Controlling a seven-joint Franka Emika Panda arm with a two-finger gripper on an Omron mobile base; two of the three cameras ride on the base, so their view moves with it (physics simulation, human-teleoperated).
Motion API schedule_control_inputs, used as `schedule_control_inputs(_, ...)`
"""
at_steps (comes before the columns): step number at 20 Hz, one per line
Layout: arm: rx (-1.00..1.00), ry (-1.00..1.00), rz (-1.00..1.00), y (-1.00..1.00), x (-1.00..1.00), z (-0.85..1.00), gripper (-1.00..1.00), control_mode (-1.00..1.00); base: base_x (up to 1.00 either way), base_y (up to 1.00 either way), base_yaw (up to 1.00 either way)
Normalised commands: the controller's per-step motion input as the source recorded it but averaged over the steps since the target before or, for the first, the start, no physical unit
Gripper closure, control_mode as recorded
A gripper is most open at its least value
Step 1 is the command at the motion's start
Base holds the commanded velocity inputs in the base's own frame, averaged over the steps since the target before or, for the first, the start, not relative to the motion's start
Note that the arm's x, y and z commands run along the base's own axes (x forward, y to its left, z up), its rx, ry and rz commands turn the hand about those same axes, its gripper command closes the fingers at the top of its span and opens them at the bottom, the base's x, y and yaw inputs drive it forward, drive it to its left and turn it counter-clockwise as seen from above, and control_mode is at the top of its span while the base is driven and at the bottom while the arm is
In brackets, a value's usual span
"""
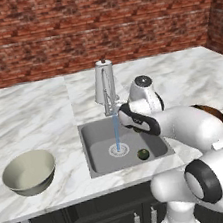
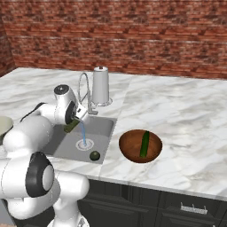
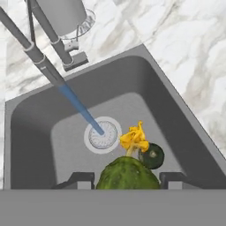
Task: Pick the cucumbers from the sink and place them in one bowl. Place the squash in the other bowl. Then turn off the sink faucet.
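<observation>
A plump cucumber [image 3: 128,175] is gripped endwise by the gripper [image 3: 128,180] above the sink [image 3: 185,114]; the wooden bowl [image 2: 128,150] lies rightward.

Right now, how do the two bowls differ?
The reddish-brown bowl is shallow; the grey-beige bowl is deeper. The reddish-brown bowl sits right of the sink, the grey-beige bowl left. The reddish-brown bowl holds a long cucumber; the grey-beige bowl holds nothing. Both are round, on the marble counter.

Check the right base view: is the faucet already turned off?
No: a blue stream still runs from the sink faucet spout down to the drain in the sink.
</observation>
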Motion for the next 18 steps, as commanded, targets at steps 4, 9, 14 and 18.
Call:
schedule_control_inputs(4,-0.01,0.11,0.00,-0.38,-0.36,0.35,1.00,-1.00,0.00,0.00,0.00)
schedule_control_inputs(9,-0.03,0.08,0.00,-0.53,-0.31,0.17,1.00,-1.00,0.00,0.00,0.00)
schedule_control_inputs(14,-0.04,0.04,0.00,-0.58,-0.23,0.10,1.00,-1.00,0.00,0.00,0.00)
schedule_control_inputs(18,-0.05,0.02,0.00,-0.56,-0.09,0.00,1.00,-1.00,0.00,0.00,0.00)
